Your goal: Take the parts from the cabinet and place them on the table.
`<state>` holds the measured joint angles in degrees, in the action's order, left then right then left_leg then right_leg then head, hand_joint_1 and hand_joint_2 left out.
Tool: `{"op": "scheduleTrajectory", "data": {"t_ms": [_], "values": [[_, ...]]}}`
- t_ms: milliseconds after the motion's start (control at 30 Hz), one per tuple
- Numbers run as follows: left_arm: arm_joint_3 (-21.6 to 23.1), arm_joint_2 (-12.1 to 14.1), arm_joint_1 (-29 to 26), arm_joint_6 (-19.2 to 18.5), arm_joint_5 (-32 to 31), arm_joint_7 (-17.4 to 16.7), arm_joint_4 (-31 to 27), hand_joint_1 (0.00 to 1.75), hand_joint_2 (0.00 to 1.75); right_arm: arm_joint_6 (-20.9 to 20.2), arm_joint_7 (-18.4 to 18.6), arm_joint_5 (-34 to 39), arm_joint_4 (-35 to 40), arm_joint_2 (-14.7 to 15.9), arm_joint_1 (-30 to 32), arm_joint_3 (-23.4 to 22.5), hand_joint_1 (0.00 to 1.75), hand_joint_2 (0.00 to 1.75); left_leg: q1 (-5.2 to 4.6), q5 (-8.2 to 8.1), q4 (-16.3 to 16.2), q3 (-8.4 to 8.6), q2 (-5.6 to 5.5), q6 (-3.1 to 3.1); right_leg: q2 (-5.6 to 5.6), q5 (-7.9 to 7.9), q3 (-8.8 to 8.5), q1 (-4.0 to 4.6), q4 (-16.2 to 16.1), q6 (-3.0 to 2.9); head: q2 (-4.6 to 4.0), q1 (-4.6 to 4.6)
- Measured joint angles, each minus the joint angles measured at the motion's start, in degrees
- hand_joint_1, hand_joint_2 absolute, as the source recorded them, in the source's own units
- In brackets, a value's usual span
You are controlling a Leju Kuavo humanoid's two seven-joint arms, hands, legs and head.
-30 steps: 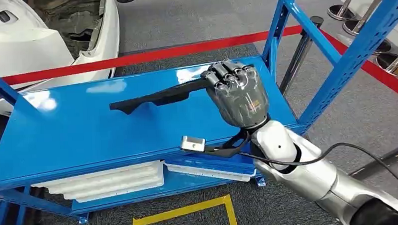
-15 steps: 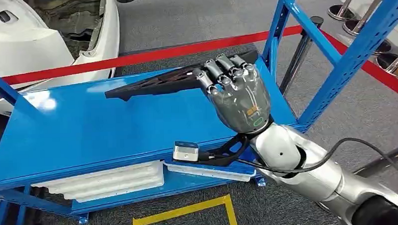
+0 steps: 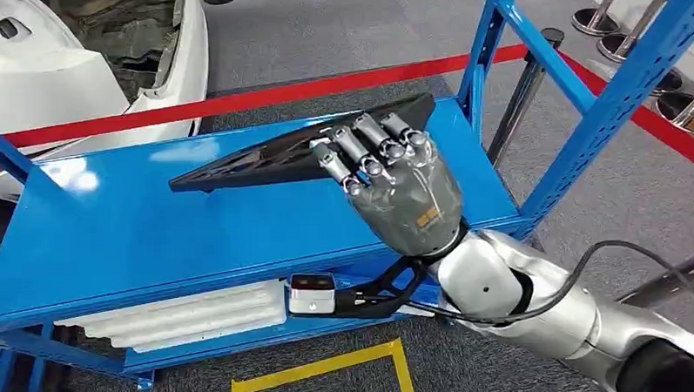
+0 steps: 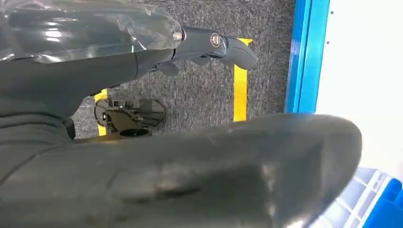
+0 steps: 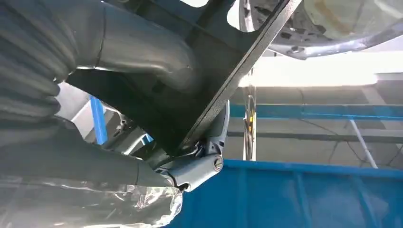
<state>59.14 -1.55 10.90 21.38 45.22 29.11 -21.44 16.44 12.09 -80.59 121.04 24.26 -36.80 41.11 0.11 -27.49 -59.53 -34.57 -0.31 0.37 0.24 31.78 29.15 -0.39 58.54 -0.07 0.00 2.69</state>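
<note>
The right robot hand (image 3: 396, 190) has its fingers (image 3: 360, 156) wrapped over a long, flat black part (image 3: 238, 165), and the right wrist view confirms the grip: thumb (image 5: 138, 52) on one face of the part (image 5: 223, 61), darker fingers underneath. The part is tilted, with its end beyond the robot hand raised toward the blue upright (image 3: 486, 47) of the cabinet (image 3: 110, 248). Its far, pointed end lies low over the cabinet's top shelf, though whether it touches the blue surface is not clear. So the pick looks done, and I judge the lift to be partly under way.

The carrying remains. No table appears in these views, so the placing spot cannot be judged; the part has to clear the upright and leave the cabinet first. On the shelf below the blue top lie white trays (image 3: 182, 315), which may hold more parts, but their contents cannot be made out.

The left robot hand (image 4: 157, 156) hangs over grey floor with yellow tape (image 4: 240, 80) beside the cabinet's blue edge; its fingers are lightly curled and it holds nothing.
</note>
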Motion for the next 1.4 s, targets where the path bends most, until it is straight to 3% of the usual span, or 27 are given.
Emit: {"op": "scheduleTrajectory", "data": {"t_ms": [533, 1400], "values": [[0.0, 0.0, 0.7, -1.1, -0.8, -1.5, 0.0, 0.00, 0.00, 2.6, 0.1, 2.0, 0.2, -1.1, 3.3, 0.4, 1.75, 1.75, 0.00, 0.00, 0.0, -0.01, 0.00, 0.00, 0.00, 0.00, 0.00, 0.00, 0.0, 0.00, 0.00, 0.00], [0.0, 0.0, 1.1, -3.2, -2.0, -0.3, 0.0, 0.00, 0.00, -0.7, -2.0, 4.1, 0.2, -3.5, -1.0, 0.7, 1.75, 1.75, 0.00, 0.00, 0.0, -0.01, 0.00, 0.00, 0.00, 0.00, -0.01, 0.00, 0.0, 0.00, 0.00, 0.00]]}}
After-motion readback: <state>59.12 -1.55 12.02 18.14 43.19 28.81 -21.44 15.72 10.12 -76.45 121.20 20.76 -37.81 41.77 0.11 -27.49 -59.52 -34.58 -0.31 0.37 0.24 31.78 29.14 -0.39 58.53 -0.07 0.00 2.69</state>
